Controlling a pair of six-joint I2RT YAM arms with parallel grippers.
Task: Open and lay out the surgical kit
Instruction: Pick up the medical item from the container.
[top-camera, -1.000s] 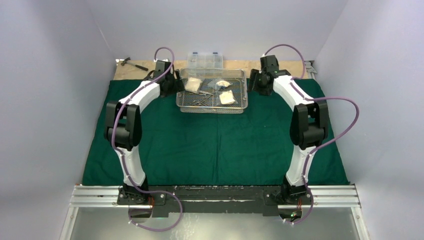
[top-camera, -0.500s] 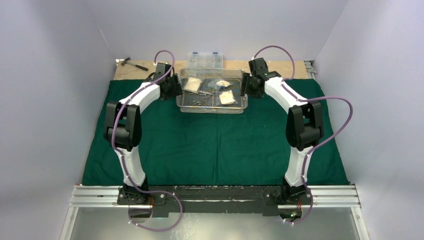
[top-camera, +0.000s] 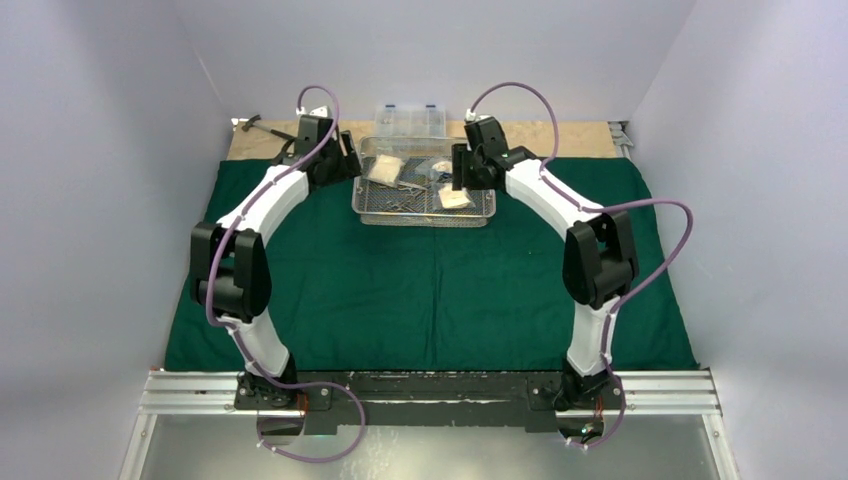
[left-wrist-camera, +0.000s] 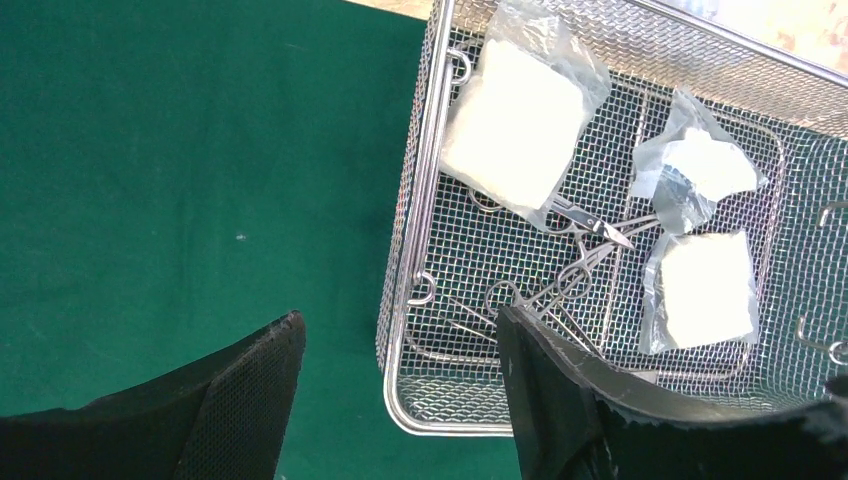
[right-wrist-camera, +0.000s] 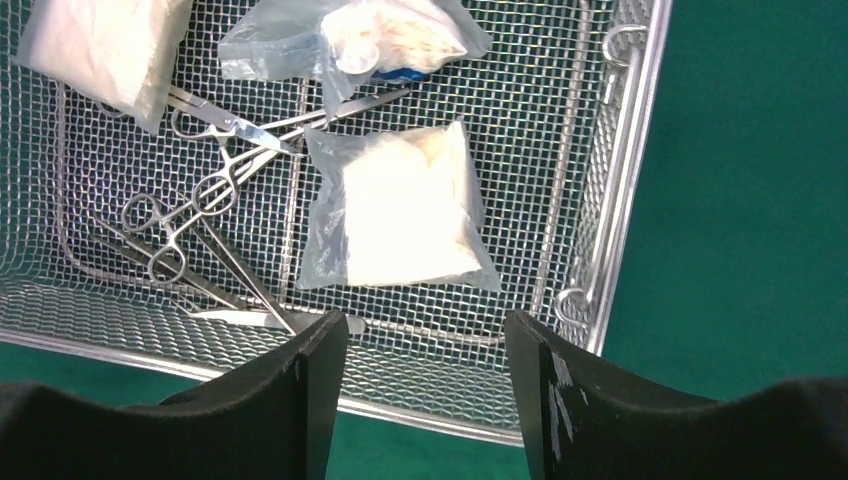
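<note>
Green cloth wrap (top-camera: 430, 290) lies spread flat over the desk. The steel wire-mesh tray (top-camera: 420, 218) stands on its far middle part, just in front of a clear compartment box (top-camera: 408, 118). Inside the tray are three packets of gauze (right-wrist-camera: 395, 215) and a tangle of scissors-like instruments (right-wrist-camera: 190, 230), partly beneath them. The left hand (left-wrist-camera: 400, 320) hovers released at the tray's left end and the right hand (right-wrist-camera: 425, 320) hovers released over its right part; neither grasps anything.

Handling, as judged:
- **Packets:** light, soft and slippery, best pinched at a loose film edge.
- **Instruments:** stiff, thin and interlocked, likely to drag one another, so take one by a ring handle.
- **Tray:** rigid, best gripped at its rim.
</note>
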